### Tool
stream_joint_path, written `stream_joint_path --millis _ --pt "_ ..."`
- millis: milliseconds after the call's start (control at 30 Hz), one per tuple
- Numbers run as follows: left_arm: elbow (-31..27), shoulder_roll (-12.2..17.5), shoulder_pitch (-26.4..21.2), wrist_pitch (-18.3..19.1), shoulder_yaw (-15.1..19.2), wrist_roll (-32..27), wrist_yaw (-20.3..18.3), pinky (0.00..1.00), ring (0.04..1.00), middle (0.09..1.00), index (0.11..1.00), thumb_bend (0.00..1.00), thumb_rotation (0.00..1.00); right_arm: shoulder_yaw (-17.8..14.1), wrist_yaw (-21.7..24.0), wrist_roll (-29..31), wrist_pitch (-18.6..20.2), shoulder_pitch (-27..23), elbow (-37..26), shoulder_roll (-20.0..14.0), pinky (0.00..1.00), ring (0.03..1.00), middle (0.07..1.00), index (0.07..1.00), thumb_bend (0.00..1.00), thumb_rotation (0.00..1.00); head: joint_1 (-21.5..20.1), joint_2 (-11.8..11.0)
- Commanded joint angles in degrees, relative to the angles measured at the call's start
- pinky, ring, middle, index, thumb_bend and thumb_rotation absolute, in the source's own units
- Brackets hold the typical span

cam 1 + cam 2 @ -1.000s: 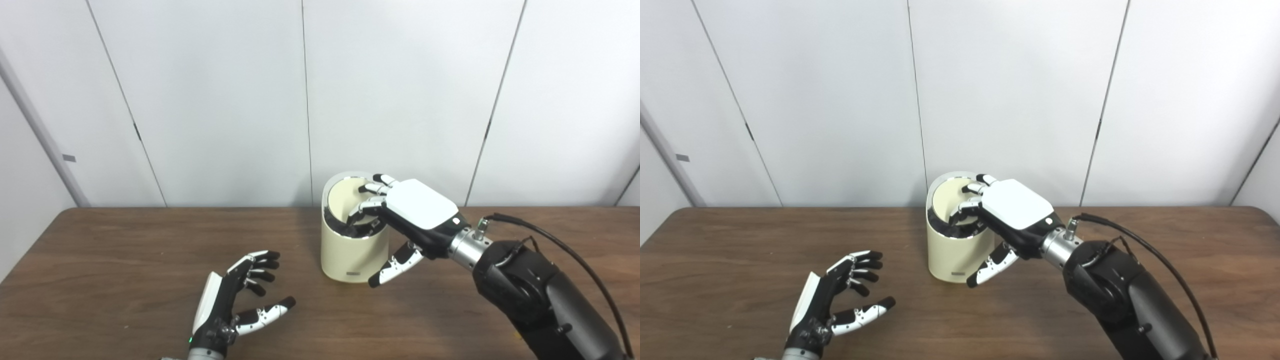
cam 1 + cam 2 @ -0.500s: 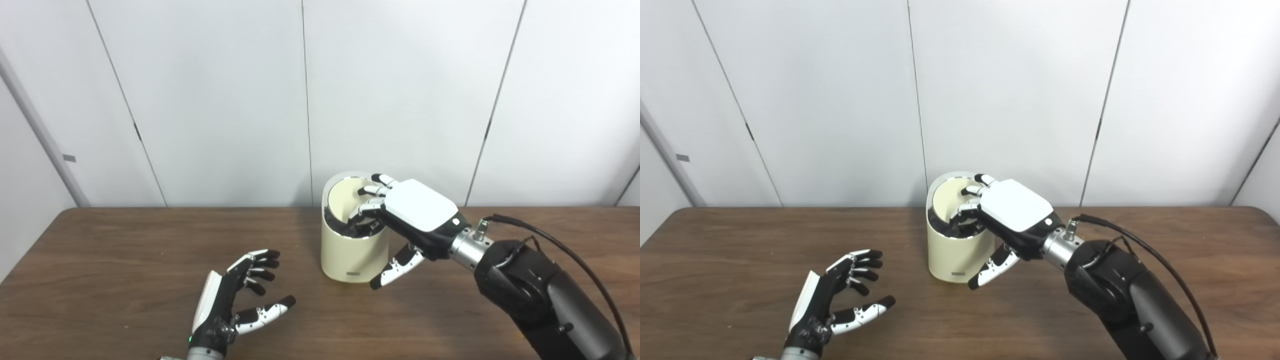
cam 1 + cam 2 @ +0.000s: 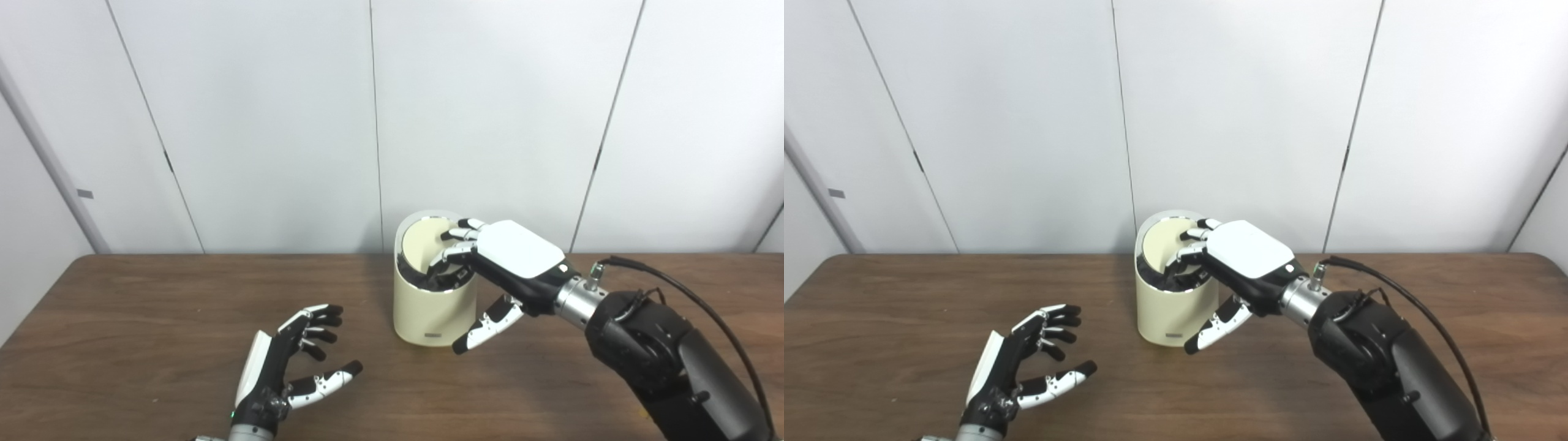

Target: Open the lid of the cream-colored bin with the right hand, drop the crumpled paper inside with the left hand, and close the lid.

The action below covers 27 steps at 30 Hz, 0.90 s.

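A dark wooden table [image 3: 122,318] fills the lower half of the frame, with pale wall panels [image 3: 257,122] behind it. At lower left the left hand [image 3: 278,367] hovers over the wood, palm turned rightward, fingers spread and curled — empty. At centre stands the cream-colored bin [image 3: 432,303], upright, its lid [image 3: 422,242] closed. From the lower right the right hand [image 3: 508,263] reaches in, fingers resting on the lid at the rim, thumb hanging down beside the bin's wall — loose, grasping nothing. The crumpled paper cannot be seen.
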Motion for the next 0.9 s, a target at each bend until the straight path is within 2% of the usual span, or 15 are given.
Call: stream_joint_path --millis 0,100,333,500,633,733,867 --pt "-1.61 0.47 -1.37 -0.86 0.20 0.10 0.13 0.50 0.633 0.709 0.745 0.70 0.11 -1.83 -0.73 -0.41 1.80 -0.61 -1.36 0.00 0.99 0.896 0.707 0.709 0.74 0.49 0.14 -0.05" --pt "-1.70 0.55 -1.37 -0.85 0.17 0.26 0.12 0.50 0.633 0.709 0.745 0.70 0.11 -4.17 -4.03 -0.97 2.81 0.39 -1.46 1.13 0.98 0.885 0.724 0.723 0.74 0.46 0.13 0.00" --pt "-2.07 0.70 -1.46 -0.57 0.15 0.04 -0.09 0.50 0.633 0.709 0.743 0.71 0.12 -8.46 -5.86 1.34 5.57 2.27 -2.69 3.02 0.93 0.941 0.795 0.788 0.70 0.47 0.11 -0.03" --pt "-3.03 0.64 -1.51 0.41 0.37 0.39 -0.35 0.51 0.639 0.710 0.743 0.71 0.11 -10.48 -9.14 3.52 3.94 4.18 -2.23 3.63 0.89 0.915 0.842 0.831 0.72 0.39 0.13 0.02" --pt "-3.21 0.71 -1.61 0.50 0.57 0.27 -0.50 0.51 0.639 0.709 0.743 0.71 0.09 -11.16 -12.09 4.70 2.07 5.75 -1.04 3.37 0.82 0.882 0.886 0.865 0.74 0.39 -0.03 -0.06" --pt "-3.21 0.78 -1.63 0.53 0.73 0.23 -0.46 0.50 0.636 0.707 0.743 0.71 0.08 -12.71 -13.06 7.71 1.92 8.15 -1.08 3.56 0.77 0.899 0.924 0.903 0.75 0.38 -0.19 -0.05" --pt "-3.28 0.80 -1.65 0.51 0.92 0.18 -0.45 0.50 0.635 0.706 0.742 0.71 0.08 -14.52 -13.59 11.55 1.50 11.36 -1.18 3.37 0.75 0.884 0.923 0.920 0.79 0.37 -0.47 -0.06"
